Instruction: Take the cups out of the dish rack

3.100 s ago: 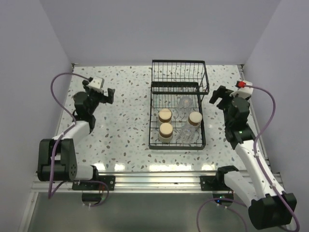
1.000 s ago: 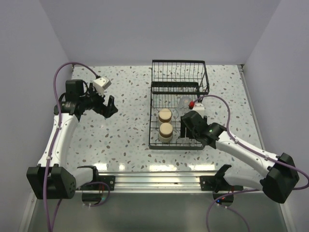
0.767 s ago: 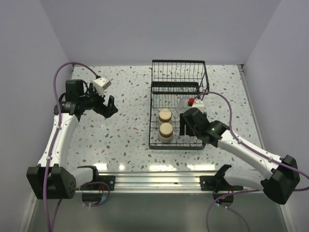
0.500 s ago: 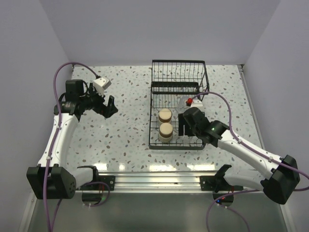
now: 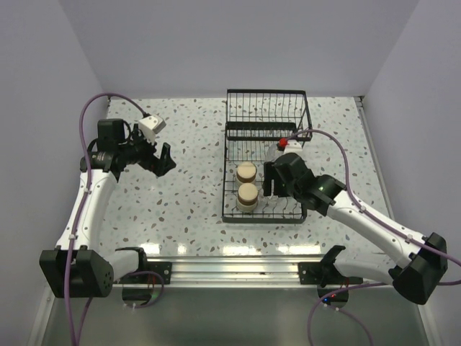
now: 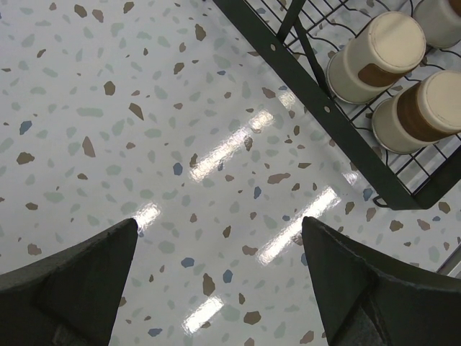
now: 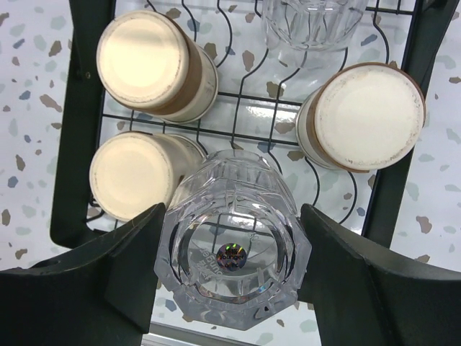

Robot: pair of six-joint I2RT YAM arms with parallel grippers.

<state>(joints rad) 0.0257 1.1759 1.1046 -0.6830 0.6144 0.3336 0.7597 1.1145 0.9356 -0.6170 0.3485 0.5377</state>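
The black wire dish rack (image 5: 229, 215) stands mid-table. Two brown cups (image 5: 246, 171) (image 5: 248, 193) stand upside down in its left column. My right gripper (image 5: 272, 180) hovers over the rack's right side, covering the other cups from above. In the right wrist view my right gripper (image 7: 232, 268) is shut on a clear cup (image 7: 232, 259), base up, above the rack wires. Three brown cups (image 7: 153, 63) (image 7: 137, 176) (image 7: 367, 115) and the second clear cup (image 7: 310, 18) sit below it. My left gripper (image 5: 162, 158) is open and empty over bare table left of the rack.
The taller wire basket section (image 5: 268, 114) is at the rack's far end. In the left wrist view the rack's corner rim (image 6: 310, 94) and brown cups (image 6: 378, 54) lie at the upper right. Speckled tabletop (image 5: 187, 194) spreads left of the rack.
My right arm swung from the right side over the rack, closed on the clear cup, and has shifted slightly toward the far end. My left arm has stayed still over the last second.
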